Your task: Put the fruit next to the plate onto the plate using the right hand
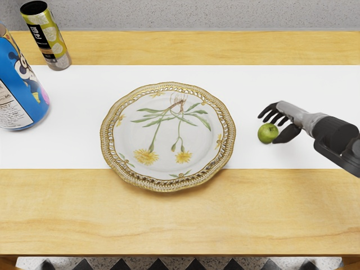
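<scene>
Bearing plate (226, 135): white runner (73, 143), wooden table (180, 216).

Bare runner (246, 147) between fruit (268, 133) and plate (227, 125)

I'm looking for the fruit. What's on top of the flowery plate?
Nothing lies on the round white gold-rimmed plate; only its painted flowers show. The small round green fruit sits beside it by the open right robot hand. Nothing is covered.

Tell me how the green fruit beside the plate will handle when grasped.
The green fruit is round, so it will probably roll if nudged. It looks small against the right hand, so likely light. Its shiny skin may slip.
</scene>
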`<move>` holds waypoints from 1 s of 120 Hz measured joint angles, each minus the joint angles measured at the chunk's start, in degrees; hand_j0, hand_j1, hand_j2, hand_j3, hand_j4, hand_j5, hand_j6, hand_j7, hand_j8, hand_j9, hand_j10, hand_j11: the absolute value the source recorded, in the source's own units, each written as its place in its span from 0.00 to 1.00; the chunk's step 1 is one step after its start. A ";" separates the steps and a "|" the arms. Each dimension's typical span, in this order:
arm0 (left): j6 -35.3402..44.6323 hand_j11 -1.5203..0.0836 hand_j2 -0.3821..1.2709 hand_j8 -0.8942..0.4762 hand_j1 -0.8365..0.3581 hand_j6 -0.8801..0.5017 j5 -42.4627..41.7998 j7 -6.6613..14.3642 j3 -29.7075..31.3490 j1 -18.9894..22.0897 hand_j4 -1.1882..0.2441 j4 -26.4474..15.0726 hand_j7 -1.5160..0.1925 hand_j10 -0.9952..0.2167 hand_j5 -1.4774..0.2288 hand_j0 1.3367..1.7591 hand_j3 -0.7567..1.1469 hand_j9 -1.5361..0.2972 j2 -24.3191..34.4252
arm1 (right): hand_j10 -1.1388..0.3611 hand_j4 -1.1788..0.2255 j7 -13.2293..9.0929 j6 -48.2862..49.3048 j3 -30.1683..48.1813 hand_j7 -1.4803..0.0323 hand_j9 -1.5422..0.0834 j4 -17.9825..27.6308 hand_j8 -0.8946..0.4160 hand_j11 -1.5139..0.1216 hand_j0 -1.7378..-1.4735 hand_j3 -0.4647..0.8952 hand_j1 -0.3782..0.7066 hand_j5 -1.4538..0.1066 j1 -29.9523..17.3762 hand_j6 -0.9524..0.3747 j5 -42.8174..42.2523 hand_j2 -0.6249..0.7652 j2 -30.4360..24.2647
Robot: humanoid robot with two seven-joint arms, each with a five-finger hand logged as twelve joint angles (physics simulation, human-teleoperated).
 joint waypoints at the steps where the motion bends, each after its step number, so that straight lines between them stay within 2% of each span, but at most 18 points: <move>1: 0.00 0.75 0.26 0.47 0.75 0.46 0.00 0.00 0.00 0.02 0.66 0.00 0.70 0.62 0.68 0.76 0.40 0.66 0.00 | 0.46 0.52 0.00 -0.07 -0.02 0.60 0.60 -0.02 0.35 0.58 0.30 0.34 0.51 0.56 -0.01 0.38 0.00 0.39 0.02; 22: 0.00 0.75 0.26 0.47 0.75 0.46 0.00 0.00 0.00 -0.03 0.66 0.00 0.70 0.62 0.68 0.76 0.40 0.66 0.00 | 0.46 0.52 0.13 -1.57 -0.20 0.60 0.59 -0.45 0.32 0.57 0.30 0.34 0.52 0.56 -0.70 0.38 -0.39 0.39 0.37; 47: 0.00 0.75 0.26 0.47 0.75 0.46 0.00 0.00 0.01 -0.01 0.66 0.00 0.70 0.62 0.68 0.76 0.40 0.66 0.00 | 0.49 0.54 0.12 -2.83 -0.39 0.63 0.63 -0.56 0.26 0.61 0.30 0.34 0.47 0.61 -1.19 0.41 -1.46 0.40 0.67; 72: 0.00 0.75 0.26 0.47 0.75 0.46 0.00 0.00 0.00 0.00 0.66 0.00 0.70 0.62 0.68 0.76 0.40 0.66 0.00 | 0.50 0.56 -0.55 -5.12 -1.45 0.65 0.64 -0.61 0.35 0.62 0.30 0.34 0.45 0.61 -1.22 0.42 -4.17 0.40 1.31; 102: 0.00 0.75 0.26 0.47 0.75 0.46 0.00 0.00 0.01 -0.01 0.66 0.00 0.70 0.62 0.68 0.76 0.40 0.66 0.00 | 0.50 0.56 -0.73 -7.80 -2.94 0.65 0.64 -0.11 0.38 0.62 0.30 0.34 0.45 0.61 -1.36 0.43 -6.95 0.40 2.55; 120: 0.00 0.75 0.26 0.47 0.75 0.46 0.00 0.00 0.00 -0.04 0.66 0.00 0.70 0.62 0.68 0.76 0.40 0.66 0.00 | 0.50 0.56 -3.02 -11.38 -4.65 0.65 0.64 3.08 0.38 0.62 0.30 0.34 0.45 0.61 -2.04 0.42 -10.00 0.40 1.60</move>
